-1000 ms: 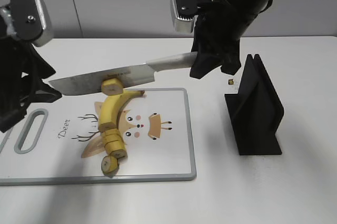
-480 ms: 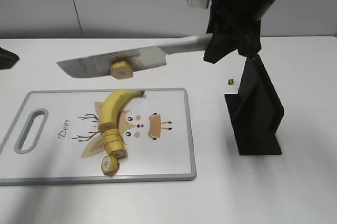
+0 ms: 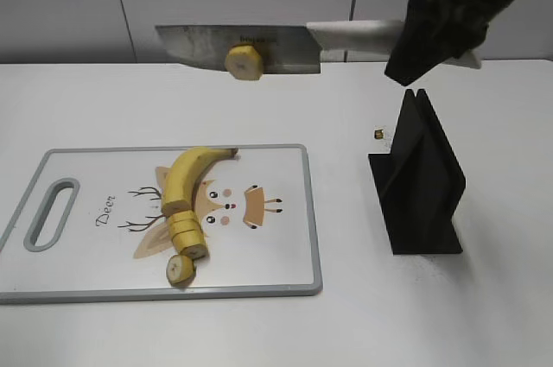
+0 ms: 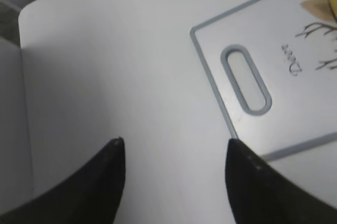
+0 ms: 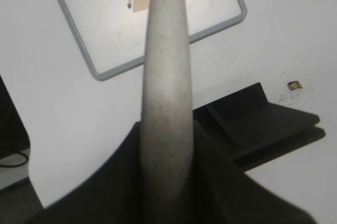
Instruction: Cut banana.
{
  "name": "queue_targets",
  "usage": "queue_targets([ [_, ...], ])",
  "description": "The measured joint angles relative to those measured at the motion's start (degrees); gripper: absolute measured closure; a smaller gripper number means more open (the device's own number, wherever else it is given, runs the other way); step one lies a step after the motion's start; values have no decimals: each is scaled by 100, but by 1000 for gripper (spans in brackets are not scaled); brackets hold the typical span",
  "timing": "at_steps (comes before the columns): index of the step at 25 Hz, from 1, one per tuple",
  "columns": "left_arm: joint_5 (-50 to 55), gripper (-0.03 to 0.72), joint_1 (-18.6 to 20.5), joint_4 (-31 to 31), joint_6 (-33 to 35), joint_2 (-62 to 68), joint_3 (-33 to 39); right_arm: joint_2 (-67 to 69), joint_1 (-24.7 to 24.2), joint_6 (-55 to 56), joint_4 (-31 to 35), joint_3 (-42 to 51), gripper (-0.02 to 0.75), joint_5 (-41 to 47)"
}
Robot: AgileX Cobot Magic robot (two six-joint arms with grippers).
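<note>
The banana (image 3: 184, 176) lies on the white cutting board (image 3: 276, 250), with several cut slices (image 3: 184, 241) at its near end. My right gripper (image 3: 404, 49) is shut on the white handle of a knife (image 3: 259, 42) and holds it high above the table's back. A banana slice (image 3: 243, 62) sticks to the blade. In the right wrist view the handle (image 5: 165, 76) runs out from between the jaws (image 5: 166, 145). My left gripper (image 4: 174, 153) is open and empty over bare table beside the board's handle hole (image 4: 245, 79). It is out of the exterior view.
A black knife stand (image 3: 421, 179) stands right of the board, and also shows in the right wrist view (image 5: 263, 121). A small brown scrap (image 3: 378, 134) lies on the table behind the stand. The board carries a tan deer print (image 3: 233, 203).
My right gripper has lifted the knife up and to the right, away from the board, with the slice stuck to the blade. The left arm has drawn back out of the exterior view.
</note>
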Motion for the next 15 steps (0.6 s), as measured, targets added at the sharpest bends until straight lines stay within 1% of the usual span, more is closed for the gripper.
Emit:
queue_targets([
  [3,563,105,0,78,-328,-525,0,-436,0,454,0,356,577,2],
  [6,741,106,0,69,-670,-1128,6,-891,0,978,0,927,577,-88],
  [10,961,106,0,-139,-1032,-1726,6,-1542,0,1824,-1,1610,577,-515],
  [15,1265,106,0,-176,-1199,-2360,12,-2306,0,3154,-99,2207,577,-950],
])
